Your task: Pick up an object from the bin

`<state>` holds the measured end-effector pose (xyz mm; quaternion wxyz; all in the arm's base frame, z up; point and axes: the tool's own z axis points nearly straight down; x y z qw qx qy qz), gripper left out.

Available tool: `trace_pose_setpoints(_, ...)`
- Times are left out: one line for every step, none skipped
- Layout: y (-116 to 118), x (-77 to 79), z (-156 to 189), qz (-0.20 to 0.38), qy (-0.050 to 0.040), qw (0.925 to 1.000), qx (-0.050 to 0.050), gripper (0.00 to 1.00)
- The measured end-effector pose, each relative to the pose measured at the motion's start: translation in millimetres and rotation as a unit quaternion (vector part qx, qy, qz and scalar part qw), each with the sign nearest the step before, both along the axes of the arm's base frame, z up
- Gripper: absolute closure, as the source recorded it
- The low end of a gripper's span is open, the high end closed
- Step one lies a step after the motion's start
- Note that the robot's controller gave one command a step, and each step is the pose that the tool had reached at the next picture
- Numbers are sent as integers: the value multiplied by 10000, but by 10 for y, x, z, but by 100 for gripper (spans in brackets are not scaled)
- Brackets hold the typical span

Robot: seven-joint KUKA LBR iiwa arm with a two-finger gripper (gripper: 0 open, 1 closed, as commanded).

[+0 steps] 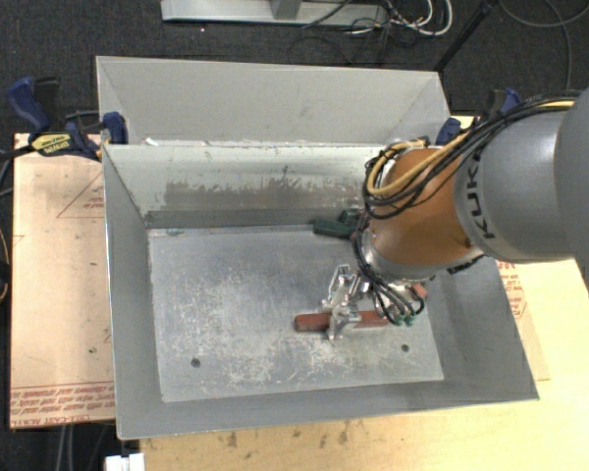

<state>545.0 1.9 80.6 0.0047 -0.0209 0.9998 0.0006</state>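
The bin (128, 292) is grey metal w/ slanted walls and a flat, scratched floor. On the floor lies a red-brown stick (309, 322). It is long and thin. It sits a bit right of the floor's middle, nearer the front edge than the back wall.

Its long side runs approx. left to right across the view. One end points at the left wall. The other end points right, under the robot. The right end is a tiny bit closer to the back, so the stick is a little tilted. The left end is bare and easy to see. The middle part is hidden by the gripper.

The gripper (340, 317) is shiny silver. It is down right over the stick, approx. at the stick's middle. Can't tell if it is wide, narrow or clamped on the stick, as the metal parts overlap too much. Above it is the arm's fat orange cover (422, 219) w/ black and yellow cables round it. Some green and black wires (402, 309) hang just right of the gripper, over the stick's right end.

A small dark green thing (334, 227) lies at the foot of the back wall, well apart from the stick and partly behind the orange cover.
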Motion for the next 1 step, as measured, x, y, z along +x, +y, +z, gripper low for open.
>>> trace_pose_setpoints(238, 18, 1412, 14, 27, 10000, -2, 100)
